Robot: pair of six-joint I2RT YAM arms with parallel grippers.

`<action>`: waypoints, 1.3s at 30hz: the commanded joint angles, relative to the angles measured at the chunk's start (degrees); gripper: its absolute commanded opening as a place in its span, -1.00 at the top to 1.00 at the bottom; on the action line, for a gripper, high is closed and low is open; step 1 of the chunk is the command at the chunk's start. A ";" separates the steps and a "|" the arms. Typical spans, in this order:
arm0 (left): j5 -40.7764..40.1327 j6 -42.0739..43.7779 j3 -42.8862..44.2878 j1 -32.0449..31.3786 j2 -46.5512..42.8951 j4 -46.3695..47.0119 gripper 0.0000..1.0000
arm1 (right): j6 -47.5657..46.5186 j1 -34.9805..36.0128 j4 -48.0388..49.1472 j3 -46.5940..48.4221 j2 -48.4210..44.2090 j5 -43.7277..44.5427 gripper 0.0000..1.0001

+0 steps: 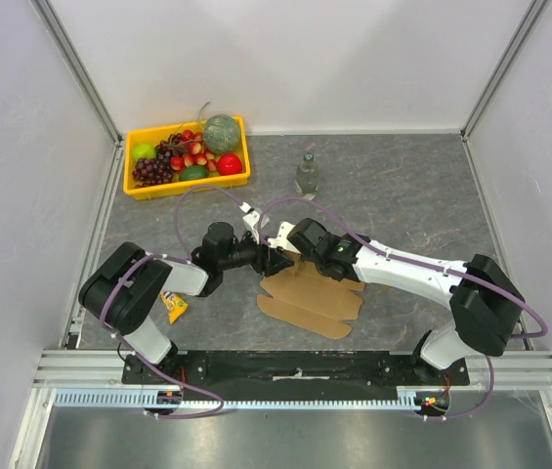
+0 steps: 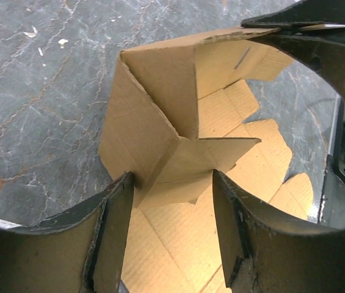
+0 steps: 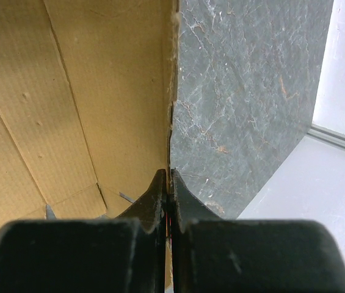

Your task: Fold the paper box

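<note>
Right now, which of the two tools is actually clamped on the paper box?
The right tool, shut on an upright wall edge of the paper box. The left tool is open, fingers spread either side of a folded flap.

Brown cardboard paper box [image 1: 313, 298], partly folded

A plain corrugated die-cut sheet lies near the middle of the table [image 1: 403, 186], a little toward 6 o'clock; its 5 o'clock part, with notched flaps, rests flat on the table, while at the 11 o'clock end two panels stand up and meet in a corner, a pointed flap creased inward at their base
</note>
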 commanded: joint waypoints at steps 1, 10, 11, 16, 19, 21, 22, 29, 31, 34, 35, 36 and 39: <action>5.45 2.25 0.16 0.96 -2.04 1.83 -0.22 | -0.15 0.25 0.06 1.29 -0.80 2.08 0.95; 14.60 1.28 1.30 5.97 -1.25 1.56 -0.20 | -0.76 0.25 -0.30 1.64 -0.19 1.99 0.95; 15.04 0.93 1.39 6.58 -1.08 1.74 -0.20 | -0.76 0.25 -0.38 1.81 -0.10 1.99 0.95; 18.55 -1.70 0.95 9.74 -0.55 4.98 -0.19 | -1.47 0.25 -0.38 2.25 -0.01 2.43 0.95; 21.45 -4.77 0.42 11.68 0.42 9.46 -0.19 | -1.82 0.25 -0.21 2.52 0.08 2.60 0.95; 23.12 -7.23 0.42 12.47 1.82 12.45 -0.19 | -1.91 0.25 -0.21 2.43 0.17 2.43 0.95; 23.56 -7.68 0.68 12.74 2.52 13.24 -0.19 | -1.91 0.25 -0.30 2.52 0.34 2.52 0.95; 23.13 -7.25 2.35 13.00 5.08 13.26 -0.17 | -1.47 0.33 0.23 1.82 0.61 2.96 0.95; 23.04 -6.89 2.88 13.09 5.60 12.38 -0.16 | -1.29 0.42 0.67 1.55 0.52 3.31 0.95; 23.04 -6.89 3.23 13.35 6.04 12.46 -0.16 | -1.20 0.95 1.54 0.94 0.61 5.32 0.95; 23.04 -6.89 3.41 13.53 6.22 12.46 -0.16 | -1.29 1.21 1.81 0.76 0.78 5.94 0.94; 23.13 -6.98 3.58 13.62 6.31 12.46 -0.15 | -1.47 1.48 2.33 0.24 0.87 6.99 0.95; 23.66 -7.15 3.94 13.97 6.83 12.64 -0.15 | -1.56 2.53 4.00 -1.08 0.87 9.45 0.95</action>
